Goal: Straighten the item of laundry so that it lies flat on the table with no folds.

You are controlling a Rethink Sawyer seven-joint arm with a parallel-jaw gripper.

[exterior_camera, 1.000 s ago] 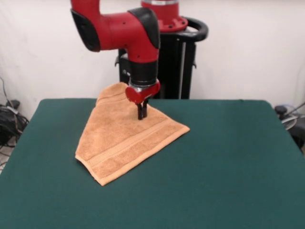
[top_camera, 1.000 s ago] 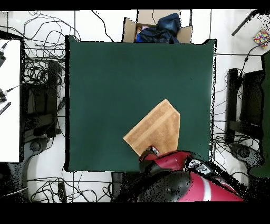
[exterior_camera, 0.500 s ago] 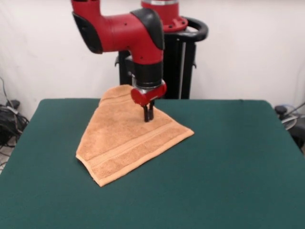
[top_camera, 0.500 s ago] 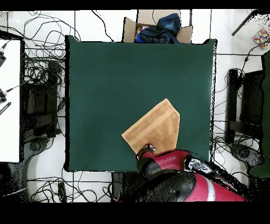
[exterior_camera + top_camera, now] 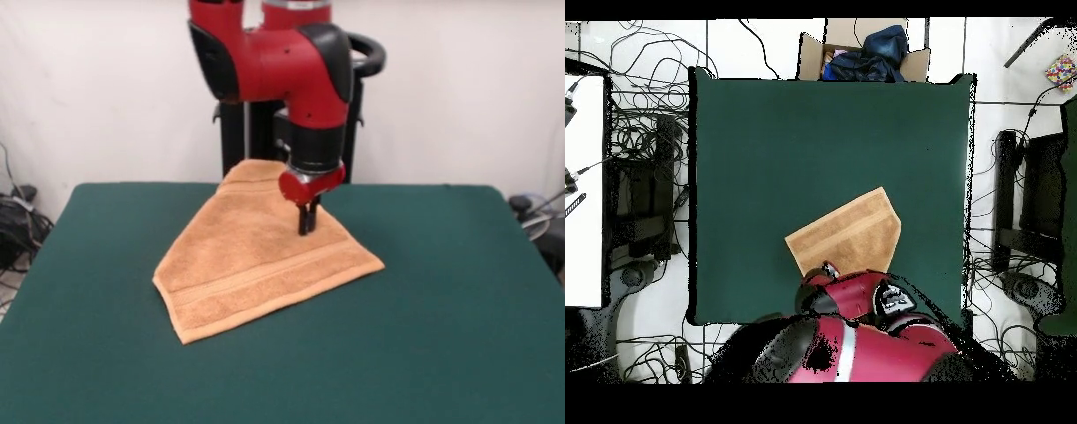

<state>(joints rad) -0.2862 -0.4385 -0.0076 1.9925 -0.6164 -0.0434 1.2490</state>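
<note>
The orange-tan towel (image 5: 256, 265) lies on the dark green table (image 5: 433, 309), toward its far side and left of centre. It makes a rough triangle with a border band along its near edge, and its far corner rises above the table's back edge. My gripper (image 5: 307, 225) points straight down on the towel's right part, shut on the cloth. In the overhead view the towel (image 5: 850, 232) sits near the table's (image 5: 815, 130) lower edge. There the gripper (image 5: 827, 270) meets the towel's lower left edge, and the red arm hides the part below it.
The black pedestal (image 5: 331, 115) stands just behind the towel. A cardboard box holding dark blue cloth (image 5: 865, 50) sits beyond the table's top edge in the overhead view. Cables (image 5: 640, 150) lie on the floor along both sides.
The gripper has moved to the right in the front view, pulling the towel with it. The towel's right corner now reaches farther right, and the cloth has turned a little.
</note>
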